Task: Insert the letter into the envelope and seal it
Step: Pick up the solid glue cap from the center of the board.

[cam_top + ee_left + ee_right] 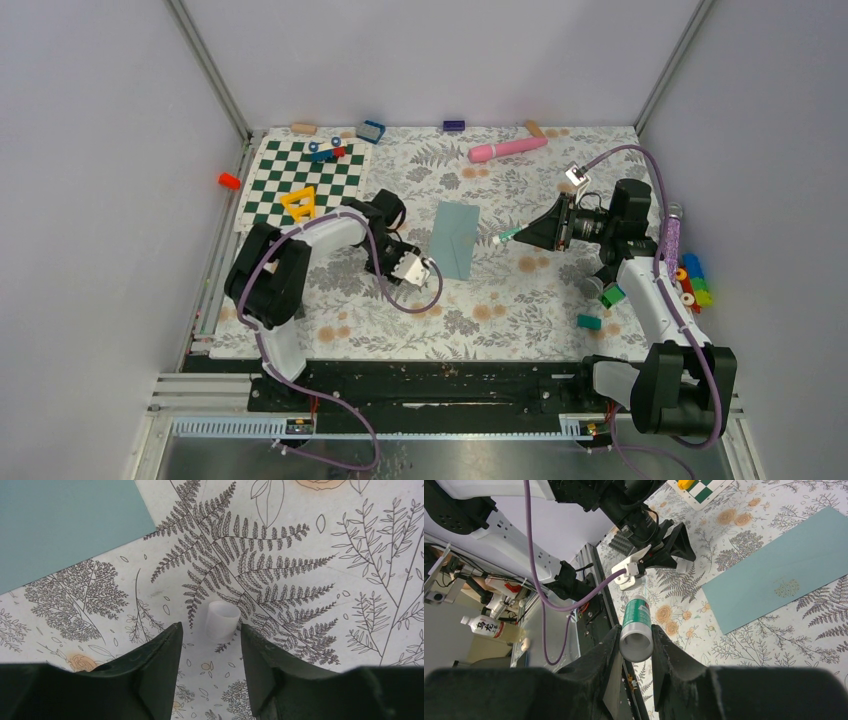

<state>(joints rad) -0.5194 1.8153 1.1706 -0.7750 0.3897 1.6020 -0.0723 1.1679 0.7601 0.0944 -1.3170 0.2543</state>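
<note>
We see the envelope lying flat on the flowered cloth, near the middle of it and between the two arms. The left pincer is low over the cloth, just beside the near left corner of the envelope, and it is released. In its own wrist view the two dark fingers stand apart on the two sides of a small white cap, which seems to stand upright on the cloth. The cap is very close to the finger on the right of that view and has a clear gap to the other one; we cannot tell if it touches either of them. The right pincer is clenched on a green and white tube, which looks like a glue stick. It holds the tube by the rear part, so that the front end points toward the left arm. From above, this end is just beside the right edge of the envelope and apart from the paper; it is in the air, well above the cloth. A chequered board lies at the far left of the cloth with a yellow piece on it. A pink stick lies near the far edge, and some coloured blocks are at the right border.
</note>
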